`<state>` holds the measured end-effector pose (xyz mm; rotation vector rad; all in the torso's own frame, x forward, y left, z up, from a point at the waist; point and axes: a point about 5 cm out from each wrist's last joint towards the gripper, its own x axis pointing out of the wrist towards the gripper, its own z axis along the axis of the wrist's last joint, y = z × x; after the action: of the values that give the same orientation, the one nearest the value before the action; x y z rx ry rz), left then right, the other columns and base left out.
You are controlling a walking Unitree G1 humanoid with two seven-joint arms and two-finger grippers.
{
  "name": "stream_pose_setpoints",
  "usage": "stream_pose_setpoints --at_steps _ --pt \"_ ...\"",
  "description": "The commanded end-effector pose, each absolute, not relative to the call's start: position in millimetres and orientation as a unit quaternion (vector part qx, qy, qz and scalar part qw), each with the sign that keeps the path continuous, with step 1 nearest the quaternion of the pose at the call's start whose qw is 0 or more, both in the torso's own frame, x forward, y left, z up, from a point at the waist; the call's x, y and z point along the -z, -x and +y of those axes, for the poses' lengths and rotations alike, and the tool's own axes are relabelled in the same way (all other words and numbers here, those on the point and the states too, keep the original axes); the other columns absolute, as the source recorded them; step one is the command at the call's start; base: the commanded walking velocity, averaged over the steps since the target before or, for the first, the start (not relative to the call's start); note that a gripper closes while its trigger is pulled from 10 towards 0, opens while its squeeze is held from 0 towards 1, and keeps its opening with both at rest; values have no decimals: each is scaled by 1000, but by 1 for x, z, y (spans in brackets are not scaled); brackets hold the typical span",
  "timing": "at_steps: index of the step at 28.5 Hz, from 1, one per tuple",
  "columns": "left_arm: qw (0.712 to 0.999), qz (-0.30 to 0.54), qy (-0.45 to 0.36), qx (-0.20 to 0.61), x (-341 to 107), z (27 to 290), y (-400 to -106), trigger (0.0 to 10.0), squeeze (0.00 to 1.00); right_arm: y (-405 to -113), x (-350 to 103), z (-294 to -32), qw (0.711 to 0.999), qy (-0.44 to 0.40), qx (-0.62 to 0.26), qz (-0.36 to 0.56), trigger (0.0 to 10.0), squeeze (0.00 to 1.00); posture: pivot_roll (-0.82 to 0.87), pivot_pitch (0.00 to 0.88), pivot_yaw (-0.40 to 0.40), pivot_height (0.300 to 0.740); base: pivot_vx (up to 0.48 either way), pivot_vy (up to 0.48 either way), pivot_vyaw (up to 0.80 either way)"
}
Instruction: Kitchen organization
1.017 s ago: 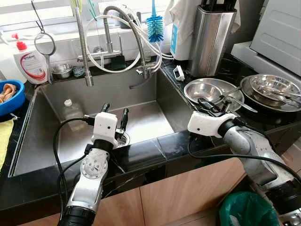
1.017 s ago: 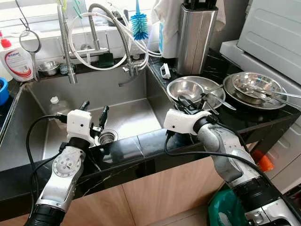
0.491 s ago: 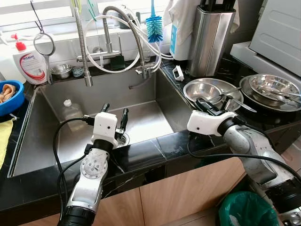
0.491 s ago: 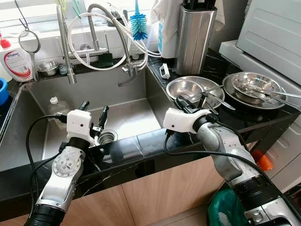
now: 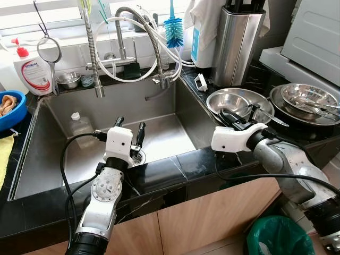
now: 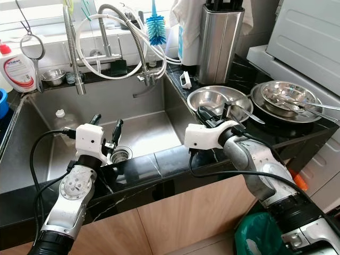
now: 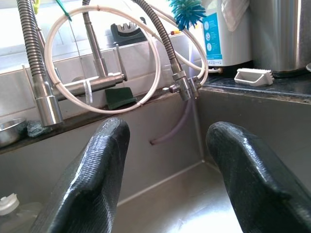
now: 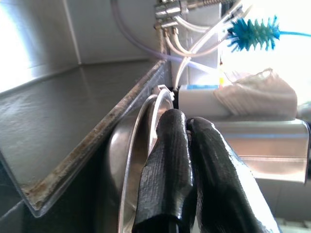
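Two grippers reach over a kitchen counter. The left gripper has not moved: it hovers over the sink, fingers spread apart and empty. The right gripper has edged slightly toward the steel bowl on the counter right of the sink, fingers pressed together at its near rim.

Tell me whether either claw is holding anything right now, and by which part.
Neither. The left claw hangs open over the steel sink; the right claw is shut at the round steel bowl's rim, gripping nothing.
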<state>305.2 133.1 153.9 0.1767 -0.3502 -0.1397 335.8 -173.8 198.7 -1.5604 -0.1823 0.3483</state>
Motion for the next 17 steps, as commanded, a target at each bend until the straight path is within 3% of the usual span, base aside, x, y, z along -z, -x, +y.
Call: stream_pose_setpoints --at_steps 1,9,13,14,17 --pt "980 -168 -89 62 -152 136 -305 10000 0 -337 -202 -171 683 707 -164 -87 0 0 -107 0 33 740 0 0 0" --pt "980 -171 -87 58 -153 137 -305 10000 0 -335 -215 -160 641 724 -205 -152 0 0 -110 0 33 740 0 0 0" --pt "980 -171 -87 58 -153 137 -305 10000 0 -336 -216 -159 638 725 -206 -155 0 0 -110 0 33 740 0 0 0" --pt "980 -171 -86 58 -153 137 -305 10000 0 -336 -217 -157 631 730 -208 -159 10000 0 -110 0 33 740 0 0 0" --pt "980 -172 -85 57 -153 137 -305 10000 0 -335 -220 -151 620 733 -215 -180 10000 0 -112 0 31 740 0 0 0"
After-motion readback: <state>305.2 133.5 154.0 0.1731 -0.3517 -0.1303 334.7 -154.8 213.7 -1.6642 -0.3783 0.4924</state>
